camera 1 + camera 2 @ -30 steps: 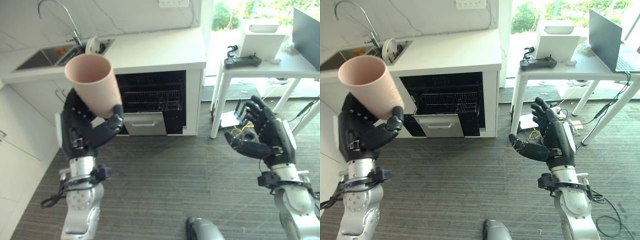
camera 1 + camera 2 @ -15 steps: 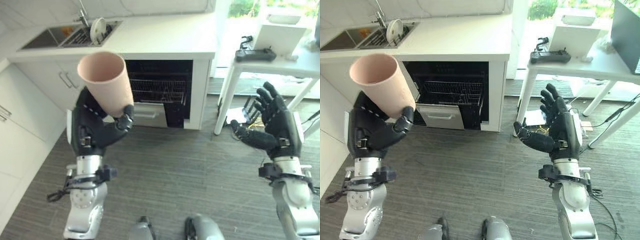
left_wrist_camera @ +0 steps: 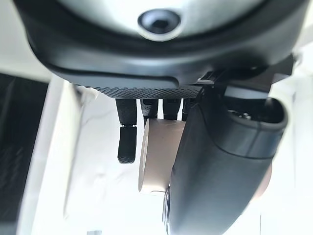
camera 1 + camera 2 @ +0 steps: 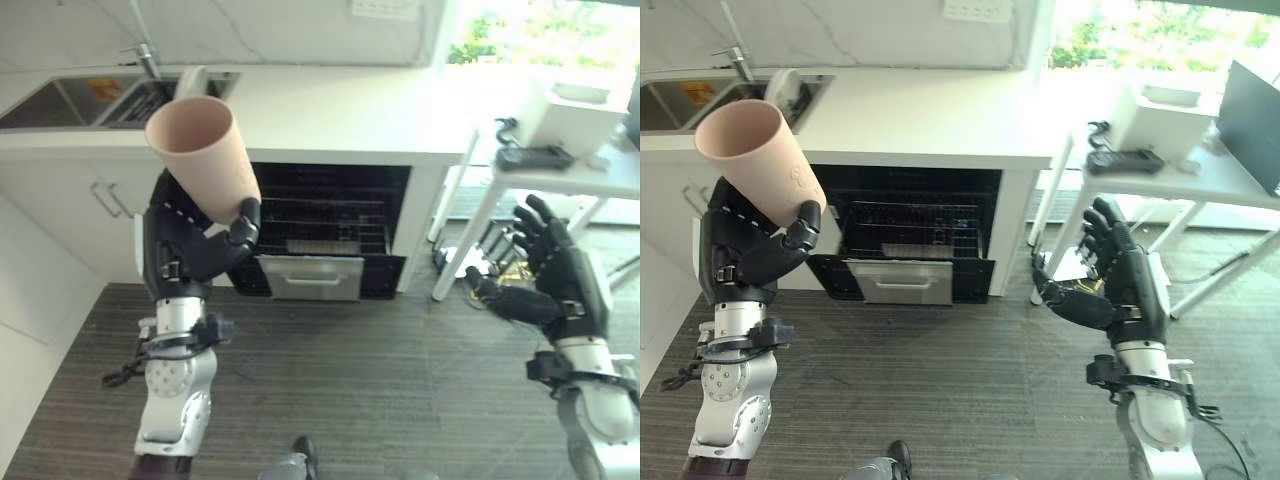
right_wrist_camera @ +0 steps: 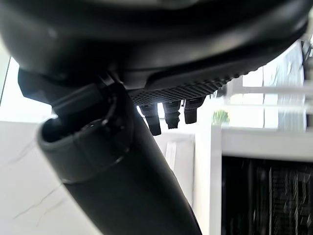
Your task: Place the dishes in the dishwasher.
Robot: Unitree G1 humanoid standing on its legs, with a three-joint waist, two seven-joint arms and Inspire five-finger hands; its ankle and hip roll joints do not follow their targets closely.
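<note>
Left eye view first: at ten o'clock we see our left hand (image 4: 185, 250) curled round the lower half of one pink cup (image 4: 200, 160), mouth up and tilted, held high in front of the counter (image 4: 330, 115). We judge the cup light, stiff and smooth-walled, so it could slip; a grip low on its tapering wall, thumb opposite the fingers, suits it. Behind it at eleven o'clock sits one sink (image 4: 70, 100) with one white plate (image 4: 783, 88) on edge beside it. At centre, one dishwasher (image 4: 325, 235) stands open, its rack (image 4: 325, 222) out. At four o'clock our right hand (image 4: 545, 285) hangs spread and empty, near one white table (image 4: 560, 170).
</note>
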